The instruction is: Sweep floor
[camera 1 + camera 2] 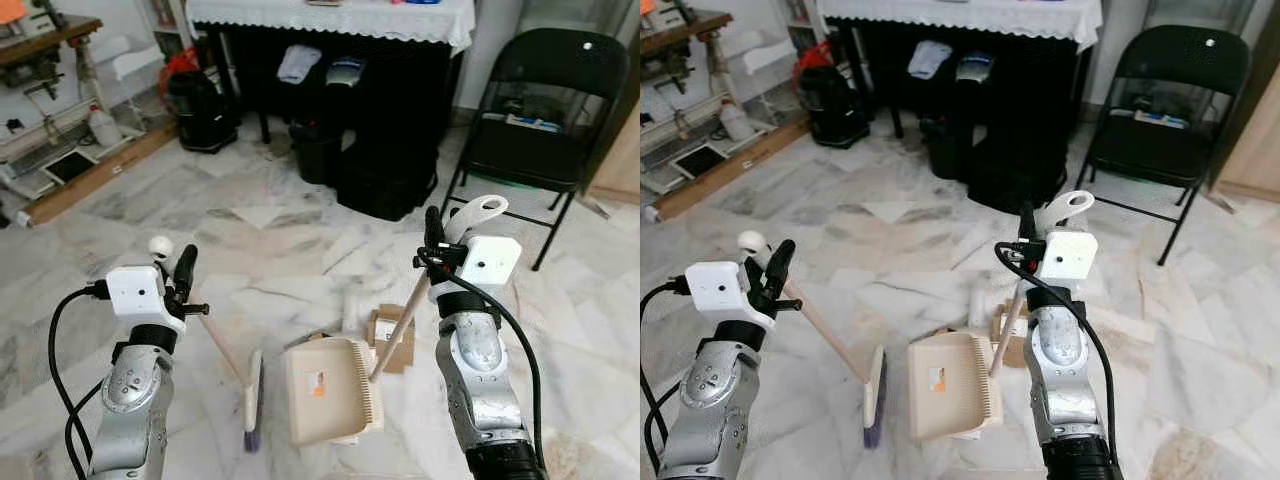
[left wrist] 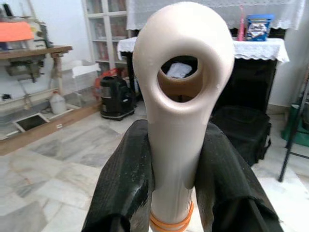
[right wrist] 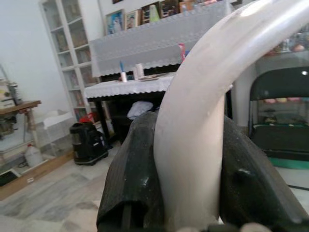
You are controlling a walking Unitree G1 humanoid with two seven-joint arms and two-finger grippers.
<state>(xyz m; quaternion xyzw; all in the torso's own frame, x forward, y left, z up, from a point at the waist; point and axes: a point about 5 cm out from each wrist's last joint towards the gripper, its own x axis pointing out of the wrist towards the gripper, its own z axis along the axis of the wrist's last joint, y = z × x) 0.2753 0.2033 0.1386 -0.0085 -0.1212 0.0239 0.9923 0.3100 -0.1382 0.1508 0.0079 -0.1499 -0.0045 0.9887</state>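
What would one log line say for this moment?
left end effector: shut on broom handle | right end effector: shut on dustpan handle | dustpan: on floor

Glossy marble floor [image 1: 300, 230] (veined) — smooth plastic dustpan [image 1: 330, 390], cardboard box [image 1: 392, 335].

I have both silver arms raised at the lower corners of the head view: left gripper [image 1: 183, 272] and right gripper [image 1: 434, 240] each clamped tight (fingers pointing forward).

Silver arms, white wrist boxes, black cables, black-fingered left hand [image 1: 186, 268].
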